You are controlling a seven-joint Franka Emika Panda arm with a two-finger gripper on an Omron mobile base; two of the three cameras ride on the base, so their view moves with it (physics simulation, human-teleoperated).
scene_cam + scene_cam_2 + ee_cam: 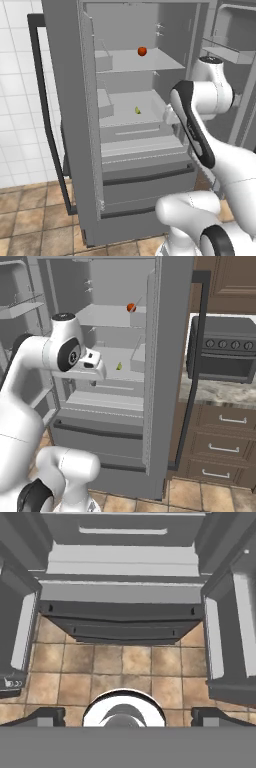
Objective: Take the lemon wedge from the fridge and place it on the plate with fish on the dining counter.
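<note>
The fridge [65, 100] stands with both doors swung open. On its lower inner shelf lies the lemon wedge [137, 110], tiny and yellow-green, which the right base view also shows [119, 365]. My gripper [93, 381] hangs in front of that shelf, just left of the wedge and a little nearer to me, pointing down. In the hand view its fingertips [45, 716] are spread wide apart over the floor tiles and the fridge's bottom drawers, so my gripper [128, 717] is open and holds nothing. The plate with fish and the dining counter are out of view.
A small red-orange round fruit [142, 51] sits on the upper shelf. The open left door [47, 110] and right door [172, 356] flank the arm. A toaster oven [220, 351] on a brown-cabinet counter [220, 446] stands right of the fridge. Door bins [220, 637] hang on both sides.
</note>
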